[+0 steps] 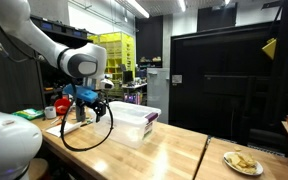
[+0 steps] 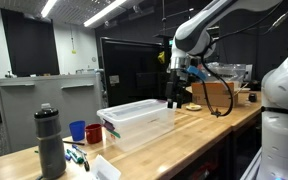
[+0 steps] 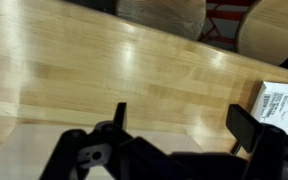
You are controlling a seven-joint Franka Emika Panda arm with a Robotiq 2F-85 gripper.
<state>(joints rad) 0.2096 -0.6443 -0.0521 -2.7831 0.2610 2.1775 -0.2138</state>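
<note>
Wrist view showed the black two-fingered gripper (image 3: 182, 128), fingers spread wide and empty, above the light wooden table (image 3: 104, 60) near its edge, just beyond the clear rectangular plastic bin (image 2: 134, 118), apparently to stay clear of its walls.

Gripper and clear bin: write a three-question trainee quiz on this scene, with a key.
1. True or false: the gripper is shut on the clear bin.
2. Which thing stands nearest the dark bottle in an exterior view? A) a blue cup B) a kettle C) a laptop
3. Fill in: in the wrist view the jaws stand ____ over the wooden table, with nothing between them.

Key: 1 false; 2 A; 3 open.
</note>
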